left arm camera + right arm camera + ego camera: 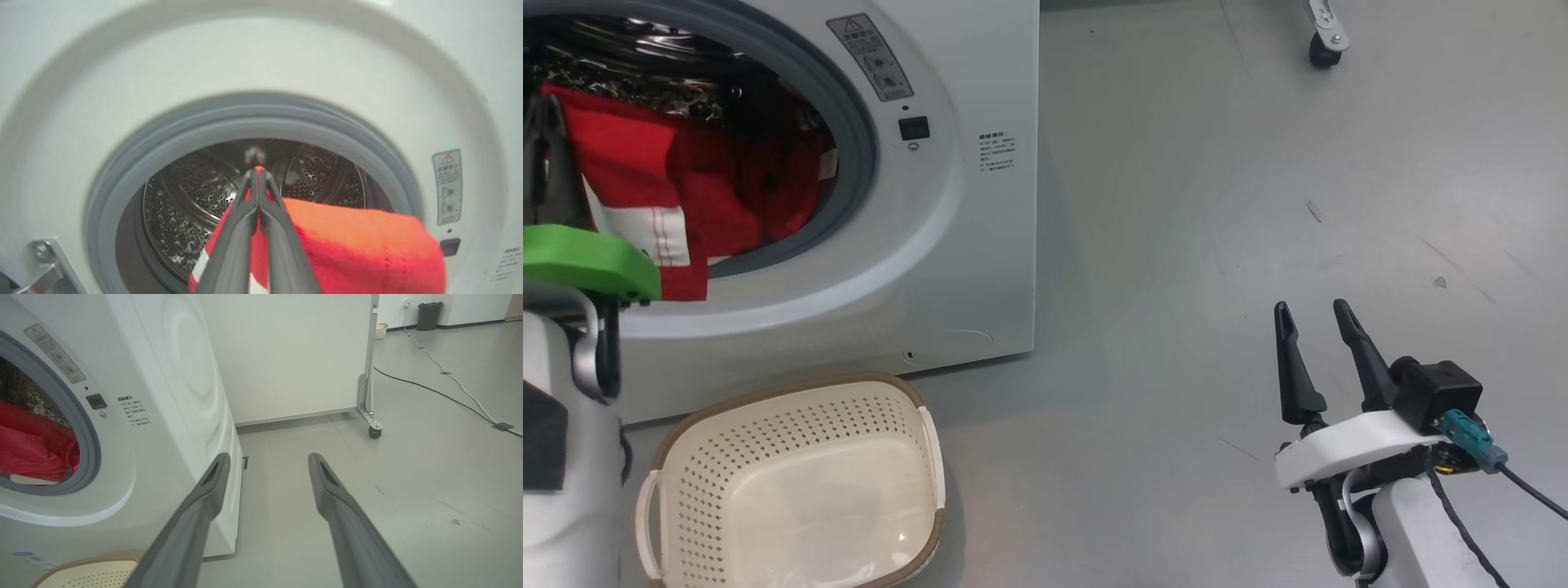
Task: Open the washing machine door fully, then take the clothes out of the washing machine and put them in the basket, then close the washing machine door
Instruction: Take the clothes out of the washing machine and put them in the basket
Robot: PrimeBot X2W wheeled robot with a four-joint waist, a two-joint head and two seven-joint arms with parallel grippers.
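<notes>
At the open mouth of the washing machine [980,269], the clothes [645,163], red with white trim, spill over the grey gasket [858,139], striped edge hanging down toward the basket [792,389] below. The left gripper [258,175] pinches red cloth between its 2 fingers; the right gripper [1313,314] is spread wide above the floor [1217,204]. Print on the warning sticker [870,57] is unreadable. A green cover [588,261] hides some fabric.
</notes>
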